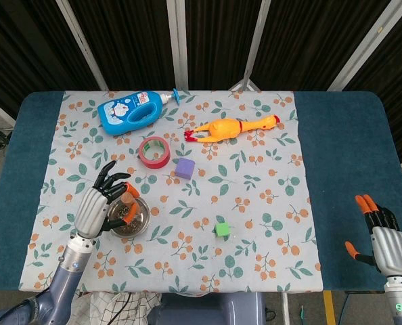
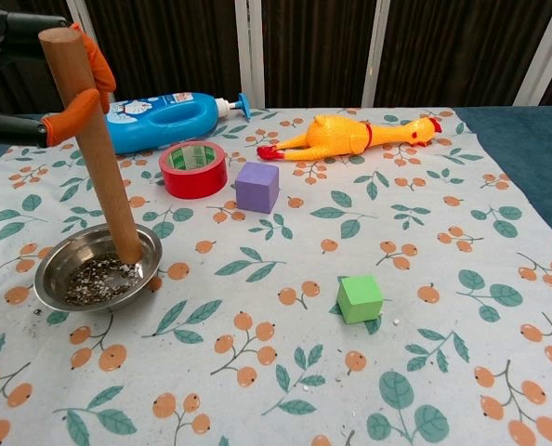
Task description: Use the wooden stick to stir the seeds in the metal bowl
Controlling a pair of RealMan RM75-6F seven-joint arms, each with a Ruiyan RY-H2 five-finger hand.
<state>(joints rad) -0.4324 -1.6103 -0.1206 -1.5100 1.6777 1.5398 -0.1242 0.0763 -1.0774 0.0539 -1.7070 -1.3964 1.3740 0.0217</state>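
Left hand (image 1: 96, 206): just left of the bowl (image 2: 53, 272), pinching the stick (image 2: 98, 153) near its top between orange fingertips (image 2: 70, 116); the other fingers fan out above the bowl's far-left rim.
Stick: nearly upright, top tilted slightly left in the chest view; lower end inside the bowl at its right side, close to the far rim, just above the seeds (image 2: 95, 281).
Bowl: metal, on the flowered cloth (image 1: 255, 196) near its front-left corner.
Seeds: a dark, speckled layer over the bowl's bottom, mostly left and front of the stick's end.
Right hand (image 1: 385, 240): far right of the bowl, past the cloth's edge over the blue table (image 1: 350, 156); holds nothing, fingers straight and slightly apart, thumb out to the side.
Tape (image 1: 154, 152): red roll, behind the bowl and a little right.
Purple cube (image 1: 184, 168): right of the tape, behind-right of the bowl.
Green cube (image 1: 222, 229): right of the bowl, well apart from it.
Bottle (image 1: 132, 110): blue, lying on its side, far behind the bowl.
Chicken (image 1: 232, 127): yellow rubber toy lying on its side, far behind-right of the bowl.
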